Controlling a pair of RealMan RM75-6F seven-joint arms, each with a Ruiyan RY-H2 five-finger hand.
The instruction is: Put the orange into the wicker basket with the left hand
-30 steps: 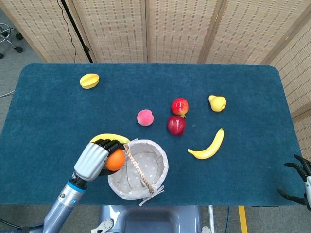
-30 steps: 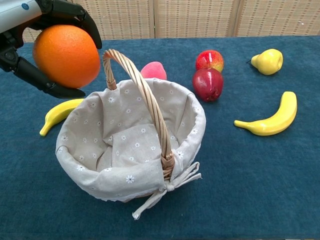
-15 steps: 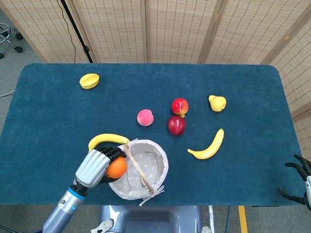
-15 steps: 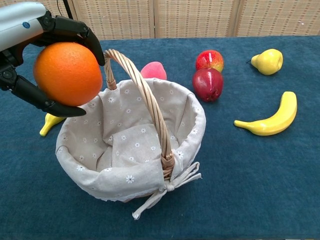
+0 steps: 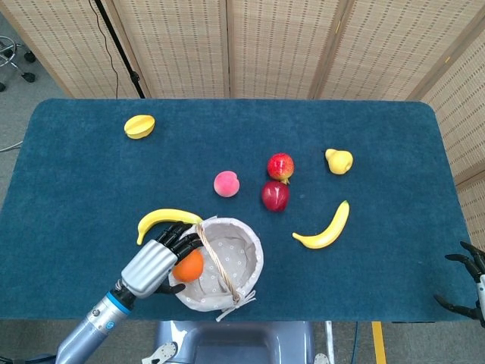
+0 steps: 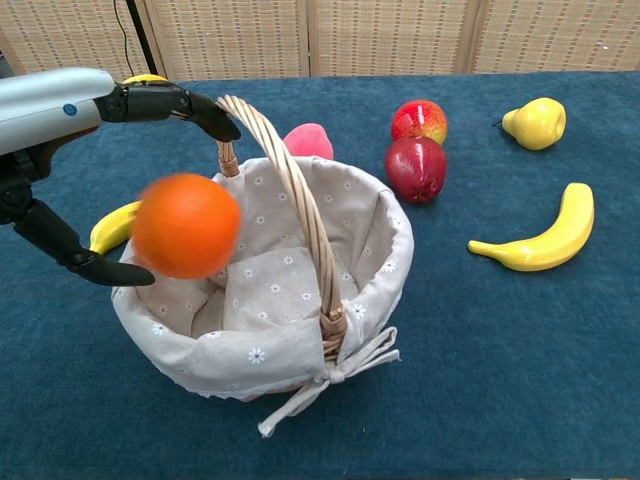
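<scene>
The orange [image 6: 186, 226] is blurred in the chest view, just over the left side of the wicker basket [image 6: 385, 245] and its cloth lining. My left hand [image 6: 55, 105] is beside it with fingers [image 6: 185, 103] spread above the fruit and the thumb below; no finger touches it. In the head view the orange [image 5: 188, 266] shows inside the basket's [image 5: 250, 244] left rim, next to my left hand [image 5: 154, 262]. My right hand [image 5: 467, 284] hangs off the table's right front corner, fingers apart and holding nothing.
A banana [image 5: 168, 219] lies just behind the basket and my left hand. A peach [image 5: 226, 183], two red apples [image 5: 277, 180], a pear [image 5: 339, 161] and a second banana [image 5: 326, 230] lie to the right. A yellow fruit [image 5: 139, 126] sits far left.
My left hand moved nearer and right to the basket's left rim, then spread its fingers. The orange left the grip and now drops over the lining.
</scene>
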